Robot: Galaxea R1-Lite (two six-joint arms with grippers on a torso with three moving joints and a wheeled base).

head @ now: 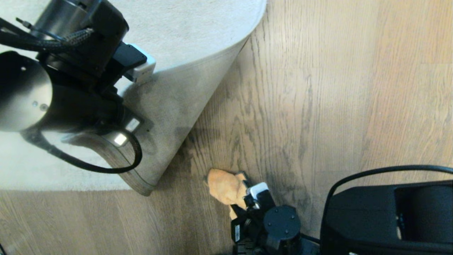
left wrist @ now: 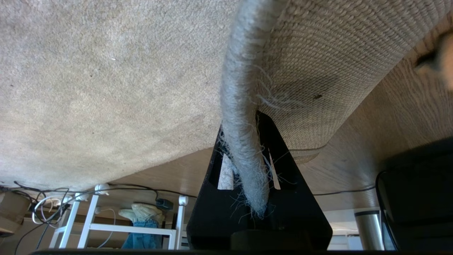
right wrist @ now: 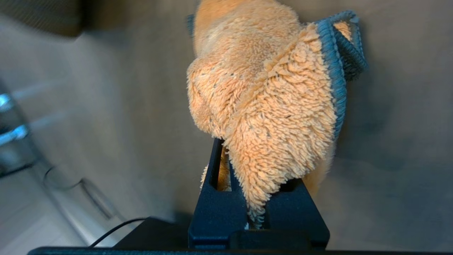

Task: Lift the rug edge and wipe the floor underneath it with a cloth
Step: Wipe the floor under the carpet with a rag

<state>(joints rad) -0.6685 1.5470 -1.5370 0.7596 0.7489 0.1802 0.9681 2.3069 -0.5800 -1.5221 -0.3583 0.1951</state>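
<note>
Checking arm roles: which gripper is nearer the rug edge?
Left. The left gripper is shut on the rug edge, holding it up. The right gripper holds the cloth over the floor, apart from the rug.

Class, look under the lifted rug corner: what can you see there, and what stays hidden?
Under the rug edge, raised by the left gripper, bare wood floor and the rug's woven backing show. Floor beneath the flat rug stays covered.

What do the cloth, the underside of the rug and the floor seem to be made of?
Cloth: probably microfibre, orange fluffy pile with blue stitched edging.
Rug underside: coarse beige woven backing with visible rows; the fibre is unclear.
Floor: wood-grain planks, matte; real wood or laminate, unclear.
</note>
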